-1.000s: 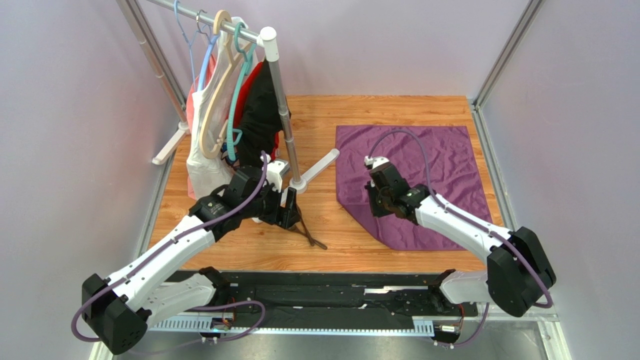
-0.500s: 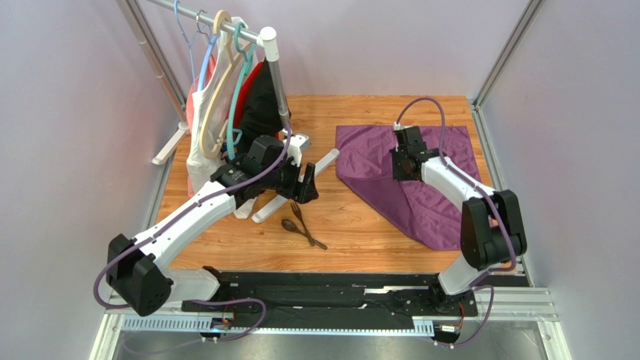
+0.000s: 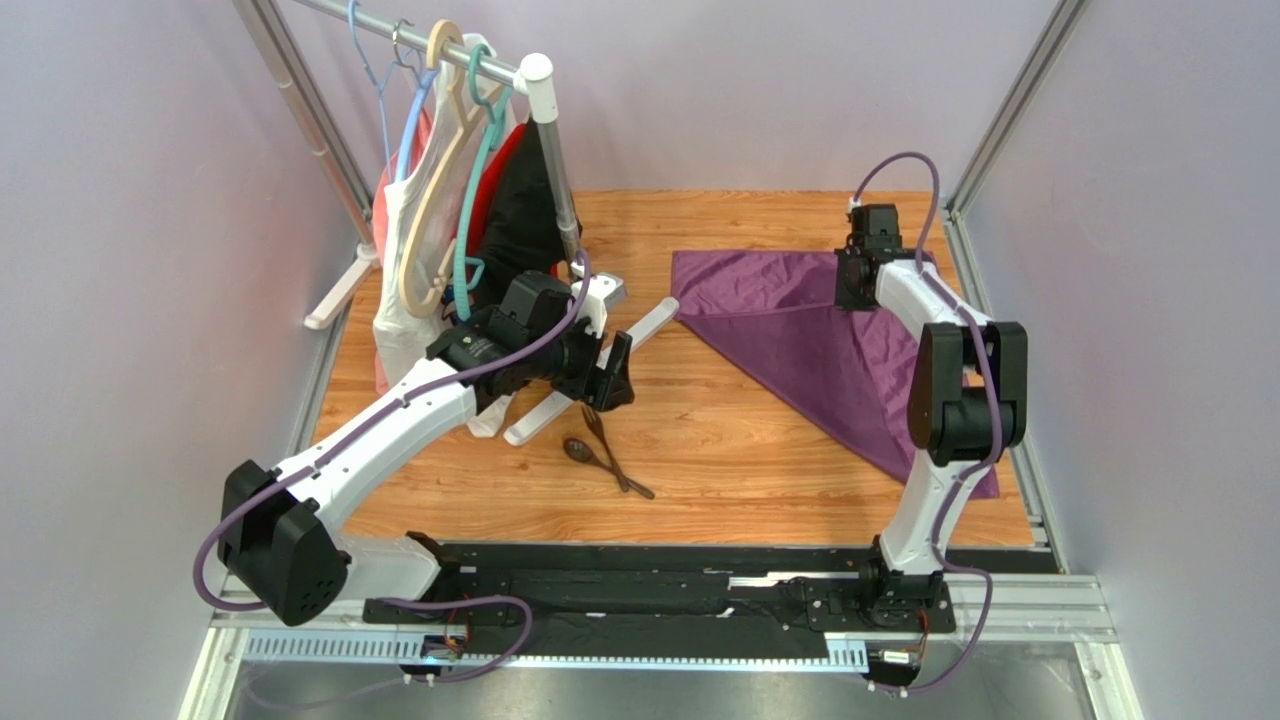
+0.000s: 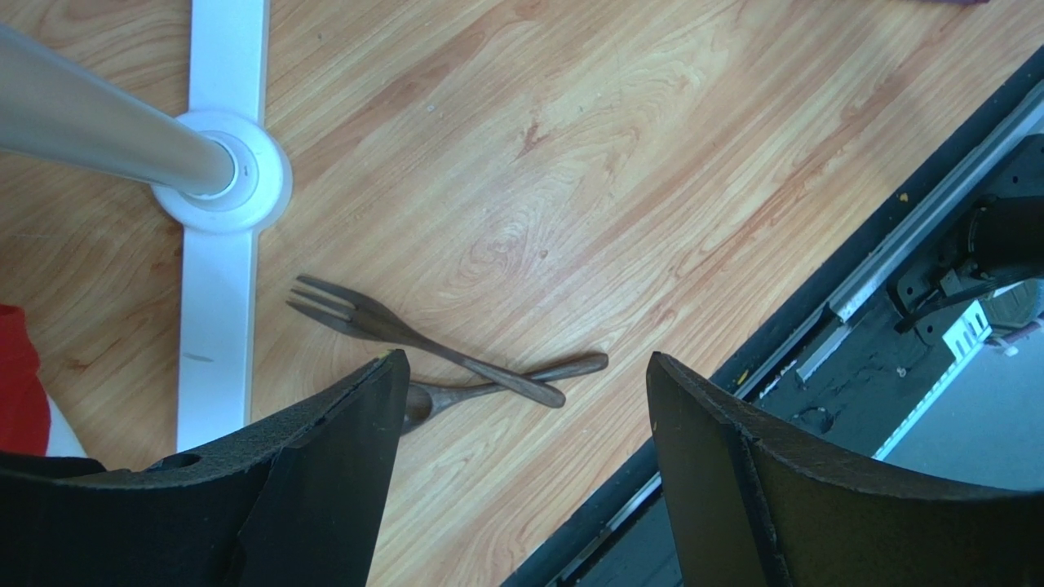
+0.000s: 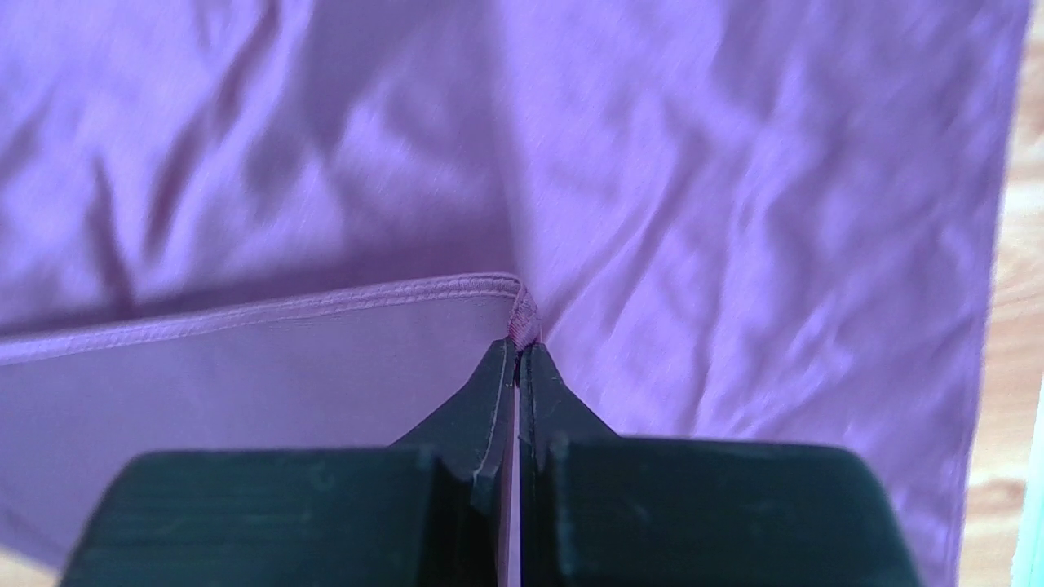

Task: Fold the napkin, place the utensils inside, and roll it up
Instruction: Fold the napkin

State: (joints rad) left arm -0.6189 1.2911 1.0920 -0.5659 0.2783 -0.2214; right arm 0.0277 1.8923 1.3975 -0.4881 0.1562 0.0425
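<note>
The right gripper [image 5: 516, 355] was closed tight on a hemmed corner of the napkin [image 5: 735, 184], which stuck out just past its tips, while the left gripper [image 4: 525, 365] stood with fingers wide apart above the crossed fork [image 4: 368, 321] and spoon [image 4: 564, 366], touching neither.

Light is bright, even and diffuse in all three views, no hard glare. Top view is sharp corner to corner, only faint soft shadows under the arms on the table [image 3: 721, 450]. Left wrist: wood grain, fork [image 4: 417, 343] and spoon [image 4: 505, 382] crisp; left jaws close to the lens are black, slightly soft; rack pole [image 4: 98, 129] carries a pale highlight streak. Right wrist: napkin [image 5: 735, 184] shows mild sheen, wrinkles a bit soft; right jaws read flat black.
</note>
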